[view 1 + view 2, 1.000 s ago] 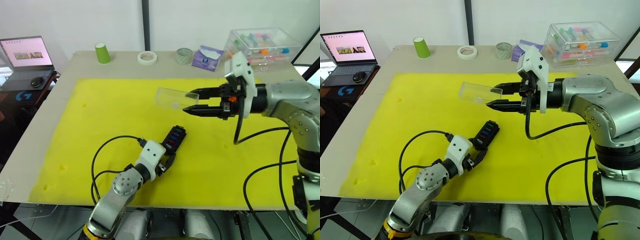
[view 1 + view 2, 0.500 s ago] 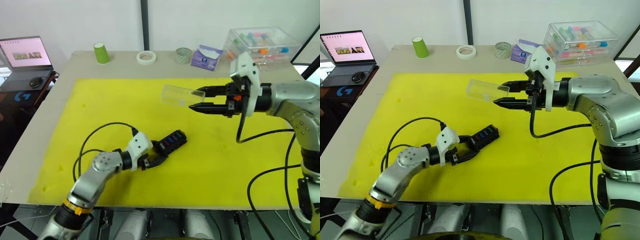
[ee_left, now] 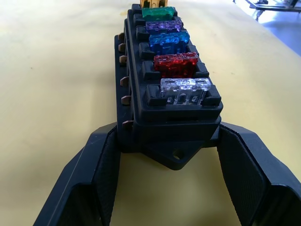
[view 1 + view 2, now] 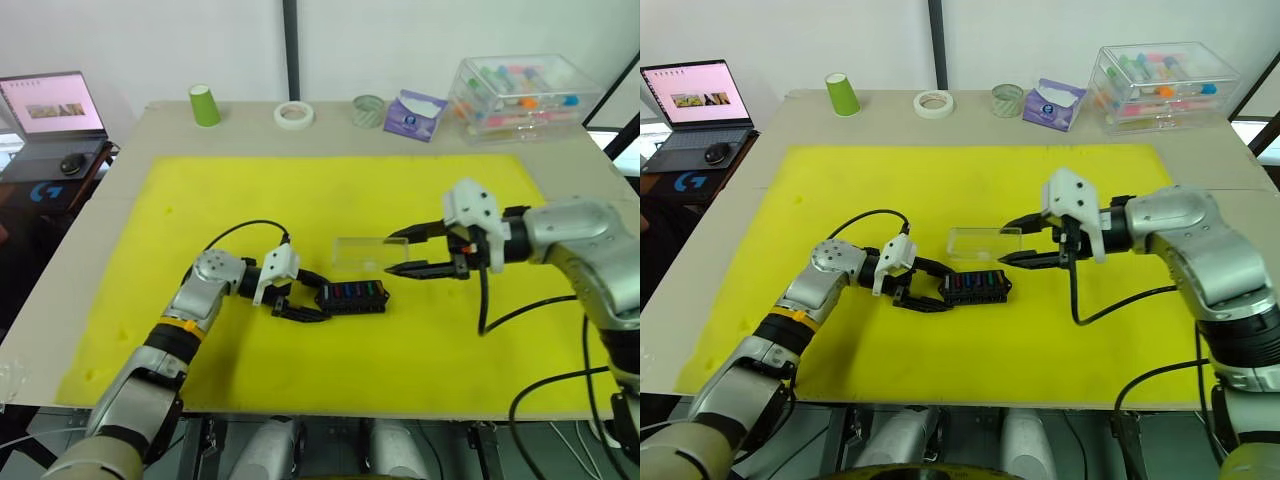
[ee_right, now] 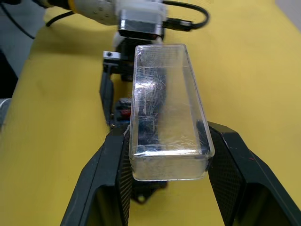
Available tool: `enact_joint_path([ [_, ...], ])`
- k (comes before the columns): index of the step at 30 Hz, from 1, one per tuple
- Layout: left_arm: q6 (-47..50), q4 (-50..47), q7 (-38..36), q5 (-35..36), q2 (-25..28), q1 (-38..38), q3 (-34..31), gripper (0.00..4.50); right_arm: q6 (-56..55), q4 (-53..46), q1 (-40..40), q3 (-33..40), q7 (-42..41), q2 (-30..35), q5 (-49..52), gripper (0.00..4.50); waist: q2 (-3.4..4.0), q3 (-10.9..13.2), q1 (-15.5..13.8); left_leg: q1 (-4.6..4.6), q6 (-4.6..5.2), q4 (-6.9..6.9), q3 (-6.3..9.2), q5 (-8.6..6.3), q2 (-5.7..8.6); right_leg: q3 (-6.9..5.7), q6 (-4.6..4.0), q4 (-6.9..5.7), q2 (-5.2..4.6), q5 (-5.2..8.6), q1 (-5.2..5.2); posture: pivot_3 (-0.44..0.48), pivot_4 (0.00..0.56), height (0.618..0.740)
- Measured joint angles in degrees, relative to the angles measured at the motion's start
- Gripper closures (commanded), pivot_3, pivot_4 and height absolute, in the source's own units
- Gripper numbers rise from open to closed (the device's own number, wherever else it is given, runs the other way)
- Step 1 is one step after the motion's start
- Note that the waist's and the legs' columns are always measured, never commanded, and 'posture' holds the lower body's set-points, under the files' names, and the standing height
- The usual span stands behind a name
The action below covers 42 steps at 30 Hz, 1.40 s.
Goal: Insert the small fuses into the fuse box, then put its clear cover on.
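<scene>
- Mat point(image 4: 300, 200): a yellow sheet spread over most of the grey table point(image 4: 100, 230), filling the middle of the head views.
- Right gripper point(image 4: 400, 252), right of centre: its two black fingers are closed on one end of the clear colourless rectangular plastic cover point(image 4: 358, 251), held above the mat.
- Left gripper point(image 4: 307, 297), lower left of centre: fingers spread only as wide as the black ridged plastic fuse box point(image 4: 352, 296), pinching its near end.
- Fuse box lies on the mat just below the cover.
- Small blade fuses point(image 3: 170, 52) sit in the box's slots in a row: clear-grey, red, blue, purple, green.
</scene>
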<state>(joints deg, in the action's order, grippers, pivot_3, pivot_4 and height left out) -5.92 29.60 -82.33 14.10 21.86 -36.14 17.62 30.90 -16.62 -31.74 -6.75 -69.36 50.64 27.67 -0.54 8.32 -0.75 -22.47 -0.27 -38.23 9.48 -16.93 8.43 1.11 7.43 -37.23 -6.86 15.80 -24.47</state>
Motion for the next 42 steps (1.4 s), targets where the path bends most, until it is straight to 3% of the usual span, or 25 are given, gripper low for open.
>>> enact_joint_path([
  [8, -2.61, 2.33, -1.11, -1.28, -0.51, -0.97, -0.46, 1.79, -3.75, 0.27, 2.80, -3.04, -1.17, -1.97, -2.38, 2.63, -0.02, -0.01, 0.10, 0.00, 0.00, -0.02, 0.04, 0.00, 0.01, -0.01, 0.01, -0.02, 0.02, -0.01, 0.00, 0.000, 0.150, 0.740],
  [13, 2.22, -2.32, -0.59, -0.41, 0.55, 1.20, -1.63, 0.09, -3.05, -0.01, 2.61, -1.98, -1.34, -2.02, -1.77, 2.63, -0.01, -0.01, 0.09, 0.00, 0.00, -0.01, 0.05, 0.00, 0.01, 0.00, 0.01, -0.02, 0.03, -0.01, 0.00, 0.000, 0.150, 0.740],
  [14, 3.12, -3.58, -0.01, -0.29, 0.89, 1.94, -1.87, 0.04, -2.58, -0.25, 2.61, -1.44, -1.38, -1.76, -1.54, 2.63, -0.01, -0.01, 0.08, 0.00, 0.00, -0.01, 0.06, 0.00, 0.01, 0.00, 0.01, -0.02, 0.03, -0.01, 0.00, 0.000, 0.150, 0.740],
  [31, 12.08, -22.95, 14.41, 0.13, -0.05, 15.31, -4.82, 0.04, 0.04, -1.59, 1.36, 0.56, -0.77, -0.77, -0.26, 2.63, -0.01, -0.01, 0.01, 0.01, 0.00, 0.01, 0.05, 0.00, 0.00, 0.02, 0.01, -0.01, 0.02, -0.01, 0.00, 0.000, 0.150, 0.740],
  [40, 13.26, -25.27, 19.25, -3.41, 0.42, 15.82, -2.77, 0.04, 0.19, -1.12, 0.90, 0.56, -0.78, -0.79, -0.27, 2.63, 0.00, -0.02, -0.05, 0.01, 0.00, 0.00, 0.05, 0.00, 0.00, 0.02, 0.01, 0.00, 0.01, -0.01, 0.03, 0.000, 0.150, 0.740],
  [42, 13.34, -25.34, 20.34, -3.62, 0.35, 15.87, -2.59, 0.54, 0.29, -1.12, 0.91, 0.56, -0.80, -0.78, -0.27, 2.63, 0.00, -0.02, -0.06, 0.02, 0.00, 0.00, 0.05, 0.00, 0.00, 0.02, 0.01, -0.01, 0.01, -0.01, 0.03, 0.000, 0.150, 0.740],
])
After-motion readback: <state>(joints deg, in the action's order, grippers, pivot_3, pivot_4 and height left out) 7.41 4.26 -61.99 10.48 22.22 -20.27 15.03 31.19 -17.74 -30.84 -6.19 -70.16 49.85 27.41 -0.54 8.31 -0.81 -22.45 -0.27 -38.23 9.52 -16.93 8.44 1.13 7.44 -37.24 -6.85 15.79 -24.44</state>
